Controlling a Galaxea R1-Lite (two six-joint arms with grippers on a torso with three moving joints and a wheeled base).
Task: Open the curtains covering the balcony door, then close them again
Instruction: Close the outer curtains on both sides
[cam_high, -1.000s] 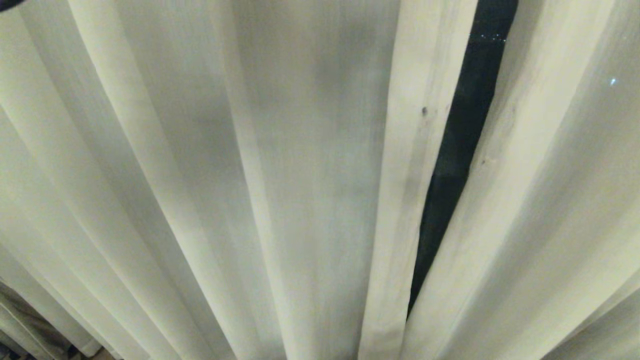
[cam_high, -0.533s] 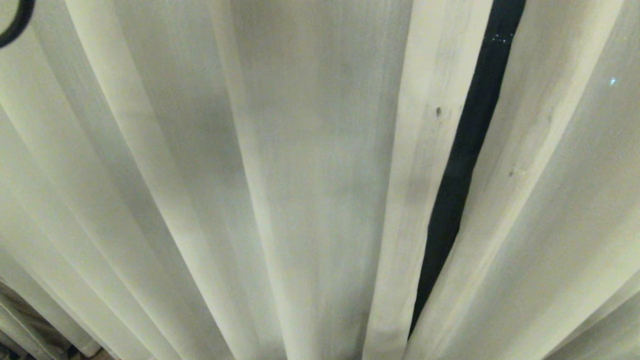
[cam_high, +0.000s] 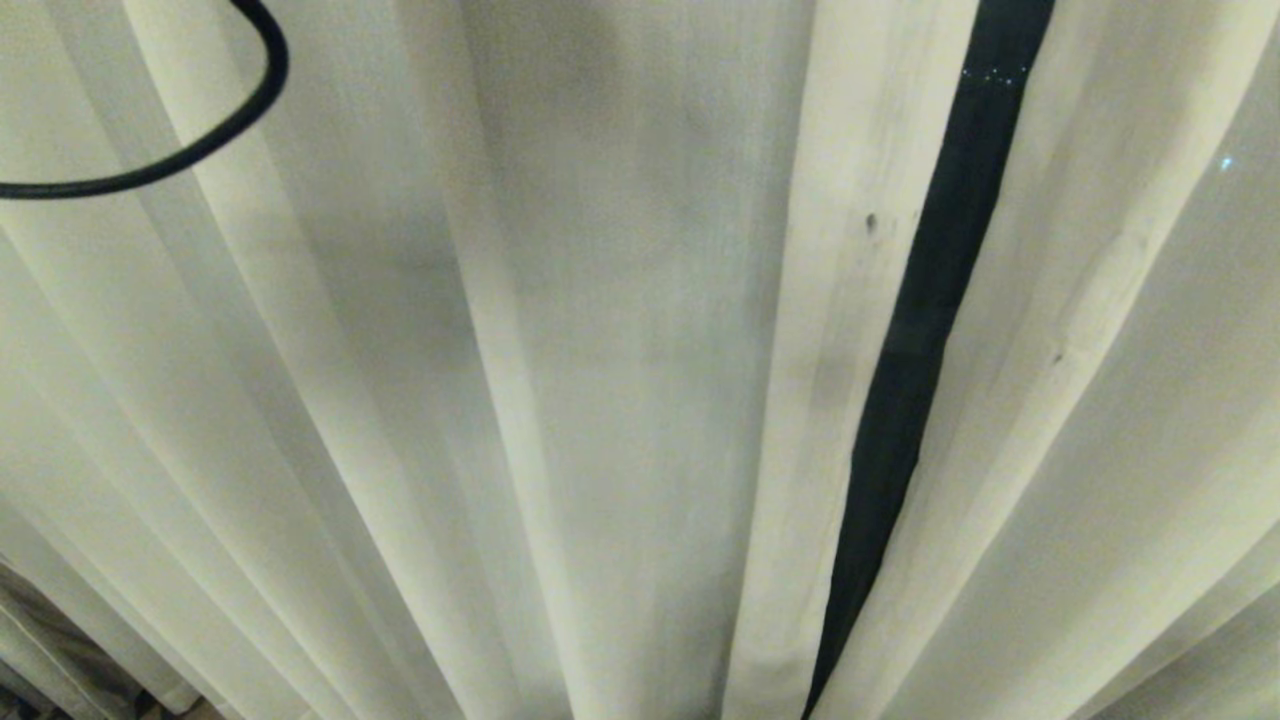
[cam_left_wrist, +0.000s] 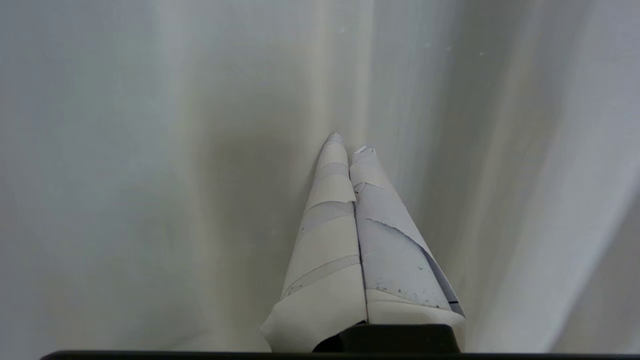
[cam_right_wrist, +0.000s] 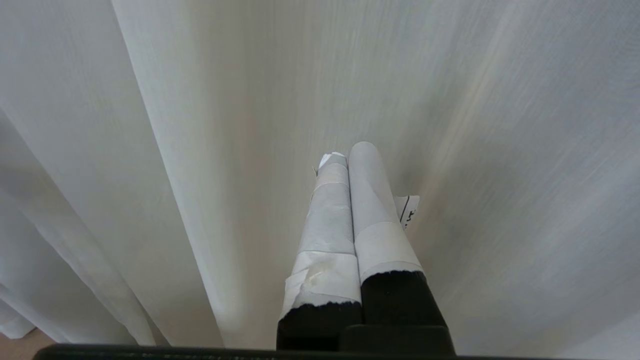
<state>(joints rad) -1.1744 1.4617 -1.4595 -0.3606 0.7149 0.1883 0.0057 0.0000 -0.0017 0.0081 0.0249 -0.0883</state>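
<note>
The left end effector (cam_left_wrist: 350, 142) points its tape-wrapped fingers straight at the curtains (cam_left_wrist: 150, 150), tips pressed together with nothing visibly caught between them; whether they touch the pleat just ahead cannot be told. That fold lies directly beyond the tips, so the arm seems placed to pinch or push fabric sideways. The right end effector (cam_right_wrist: 347, 152) likewise has its fingers together and empty, aimed at a broad pleat in front of it, apparently idle while the other arm works. Farther off, in the head view, a black cable (cam_high: 200, 150) loops across the upper corner on the robot's left, probably belonging to the raised left arm. Beyond it the two panels hang nearly drawn, their hemmed edges leaving a narrow dark slit where the balcony door (cam_high: 940, 300) shows through, so opening looks barely begun.
</note>
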